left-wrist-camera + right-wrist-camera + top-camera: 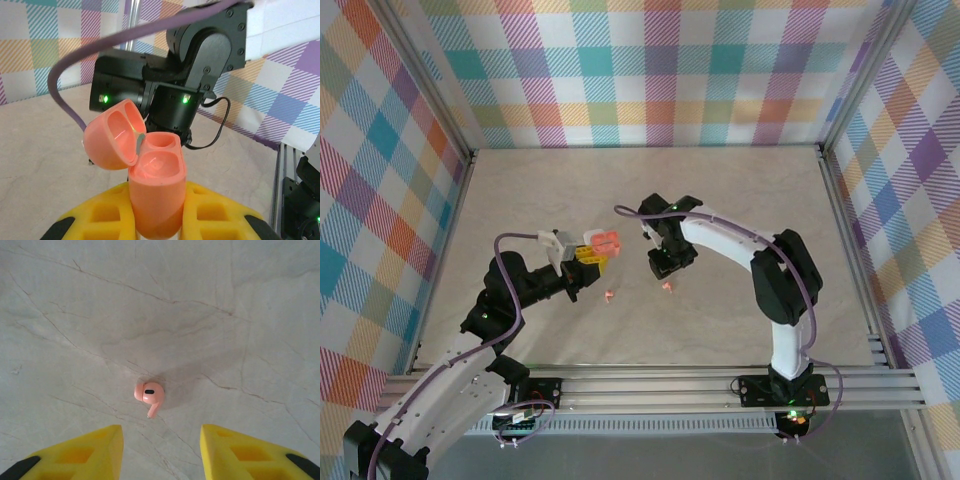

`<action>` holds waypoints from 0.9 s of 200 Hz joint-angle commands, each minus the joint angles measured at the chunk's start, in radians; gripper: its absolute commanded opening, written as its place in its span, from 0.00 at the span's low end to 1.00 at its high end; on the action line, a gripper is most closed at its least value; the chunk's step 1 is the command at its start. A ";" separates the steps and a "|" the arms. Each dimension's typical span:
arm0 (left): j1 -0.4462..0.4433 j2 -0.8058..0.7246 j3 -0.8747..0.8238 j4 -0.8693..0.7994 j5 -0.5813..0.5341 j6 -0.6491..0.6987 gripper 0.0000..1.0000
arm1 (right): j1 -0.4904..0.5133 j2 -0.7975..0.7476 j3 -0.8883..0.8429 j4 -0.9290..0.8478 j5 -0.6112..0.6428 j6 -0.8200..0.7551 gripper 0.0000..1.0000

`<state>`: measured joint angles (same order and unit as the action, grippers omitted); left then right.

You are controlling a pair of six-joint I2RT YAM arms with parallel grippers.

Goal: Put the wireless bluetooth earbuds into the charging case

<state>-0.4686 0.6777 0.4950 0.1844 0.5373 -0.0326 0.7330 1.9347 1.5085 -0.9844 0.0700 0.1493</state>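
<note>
As left jaws clench an open pink case [156,197], right jaws gape. A pink earbud [149,395] lies beneath.

We count two salmon-pink earbuds: one earbud [609,296] at seven o'clock from the middle of the table [750,190], the other earbud [667,287] at five. We count one open pink case [605,240].

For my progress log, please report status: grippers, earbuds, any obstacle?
Left gripper shut on open pink charging case, wells empty. Right gripper open above a pink earbud on the table. Second pink earbud lying nearby. Nothing in the way.
</note>
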 commanded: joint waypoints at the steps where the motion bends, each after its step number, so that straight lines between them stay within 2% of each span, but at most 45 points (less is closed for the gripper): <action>1: 0.008 -0.022 0.013 -0.003 0.009 0.011 0.00 | -0.010 0.030 -0.022 0.032 -0.052 0.015 0.45; 45: 0.008 -0.029 0.010 -0.011 0.003 0.012 0.00 | -0.022 0.075 -0.030 0.040 -0.072 0.006 0.42; 180: 0.009 -0.023 0.005 -0.013 -0.008 0.018 0.00 | -0.020 0.140 -0.031 0.036 -0.130 -0.016 0.45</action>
<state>-0.4686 0.6624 0.4950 0.1585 0.5358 -0.0319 0.7162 2.0525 1.4788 -0.9352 -0.0387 0.1421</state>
